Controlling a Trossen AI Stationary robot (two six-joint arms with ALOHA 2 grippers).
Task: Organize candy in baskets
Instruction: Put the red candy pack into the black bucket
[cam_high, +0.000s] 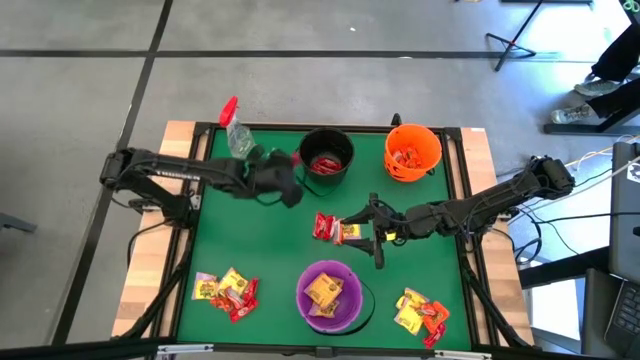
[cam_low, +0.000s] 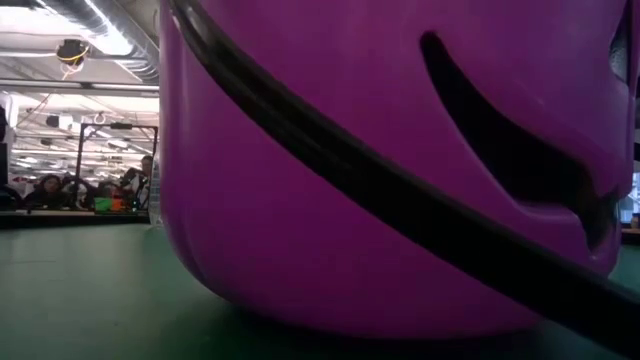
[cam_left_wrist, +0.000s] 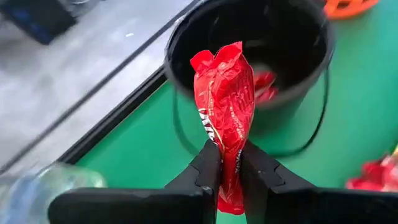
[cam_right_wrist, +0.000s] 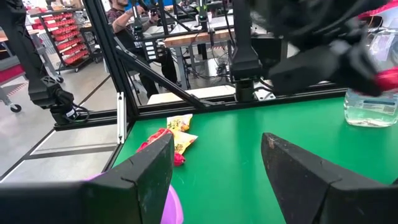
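As you look down from the high view, you see a green desk (cam_high: 270, 250) with three buckets on it: a black bucket (cam_high: 326, 157) at the far middle, an orange bucket (cam_high: 412, 152) to its right, and a purple bucket (cam_high: 329, 296) at the near middle. Red packets lie inside the black bucket, orange-red ones inside the orange bucket, and a yellow packet inside the purple bucket. Your left tool (cam_high: 295, 162) reaches in from the left and sits just beside the black bucket's rim, with a clear spray bottle (cam_high: 238, 134) just behind the arm. Your right tool (cam_high: 366, 232) hangs over the middle of the desk, just beside a small loose pile of candy (cam_high: 335, 229). Two more piles lie on the desk, one at the near left (cam_high: 226, 291) and one at the near right (cam_high: 420, 313).

From the low view, the purple bucket (cam_low: 400, 170) fills nearly everything, its dark wire handle (cam_low: 380, 185) slanting across it. People sit in the room far behind.

From the left wrist view, the left tool (cam_left_wrist: 229, 171) is pinched tight on a crumpled red packet (cam_left_wrist: 225, 106), which stands up between the fingers in front of the black bucket (cam_left_wrist: 249, 56). More red candy shows inside that bucket.

From the right wrist view, the right tool (cam_right_wrist: 217, 162) stands wide apart with nothing between its fingers. Beyond it, yellow and red packets (cam_right_wrist: 171, 140) lie on the desk, and the spray bottle (cam_right_wrist: 372, 93) stands farther off.
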